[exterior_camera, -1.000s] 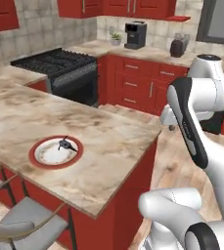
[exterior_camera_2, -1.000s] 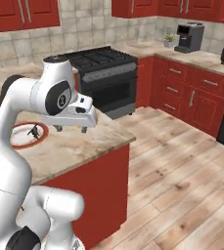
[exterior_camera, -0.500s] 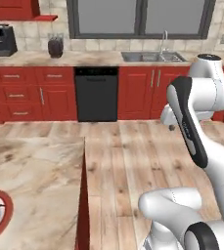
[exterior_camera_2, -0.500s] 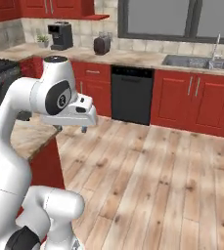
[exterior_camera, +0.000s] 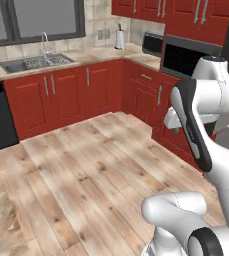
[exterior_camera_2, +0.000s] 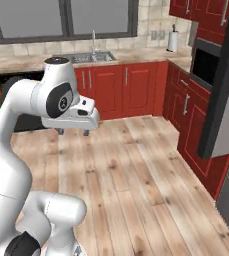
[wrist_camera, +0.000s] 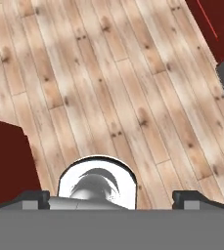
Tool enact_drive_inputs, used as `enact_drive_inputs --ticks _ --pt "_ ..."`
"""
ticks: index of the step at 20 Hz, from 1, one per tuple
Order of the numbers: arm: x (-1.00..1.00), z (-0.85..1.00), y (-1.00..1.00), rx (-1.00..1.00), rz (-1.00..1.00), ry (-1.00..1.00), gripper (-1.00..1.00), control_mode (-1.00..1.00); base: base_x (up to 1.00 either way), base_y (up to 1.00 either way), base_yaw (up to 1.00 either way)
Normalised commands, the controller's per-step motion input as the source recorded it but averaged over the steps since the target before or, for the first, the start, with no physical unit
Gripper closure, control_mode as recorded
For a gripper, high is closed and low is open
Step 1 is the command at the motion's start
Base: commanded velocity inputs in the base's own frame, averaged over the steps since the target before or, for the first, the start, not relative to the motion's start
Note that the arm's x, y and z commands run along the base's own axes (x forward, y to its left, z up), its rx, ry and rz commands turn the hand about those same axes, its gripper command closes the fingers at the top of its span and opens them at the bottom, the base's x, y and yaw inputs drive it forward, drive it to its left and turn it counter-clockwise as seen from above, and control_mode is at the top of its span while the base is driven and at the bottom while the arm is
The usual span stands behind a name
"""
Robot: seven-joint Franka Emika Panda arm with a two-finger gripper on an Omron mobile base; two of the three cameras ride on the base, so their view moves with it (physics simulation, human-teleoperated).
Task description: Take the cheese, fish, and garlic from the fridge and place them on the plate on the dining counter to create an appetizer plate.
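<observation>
Right base view, fridge (exterior_camera_2: 225, 95) well right of tool (exterior_camera_2: 73, 131).

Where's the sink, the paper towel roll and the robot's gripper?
sink (exterior_camera: 33, 63): left base view, on its basin.
paper towel roll (exterior_camera_2: 173, 42): right base view, on its white side.
gripper (wrist_camera: 111, 197): hand view, along the bottom edge.

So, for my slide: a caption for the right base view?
Arm with gripper over wood floor, facing sink and red cabinets.
</observation>
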Motion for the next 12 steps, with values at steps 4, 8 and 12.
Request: enact_drive_inputs --ticks 4,8,12 --pt "0.0 0.0 0.0 0.0 0.0 0.0 -1.0 1.0 0.01 -0.29 -0.86" --pt "0.0 0.0 0.0 0.0 0.0 0.0 -1.0 1.0 0.18 -0.08 -0.79" --pt "0.0 0.0 0.0 0.0 0.0 0.0 -1.0 1.0 0.45 0.02 -0.73"
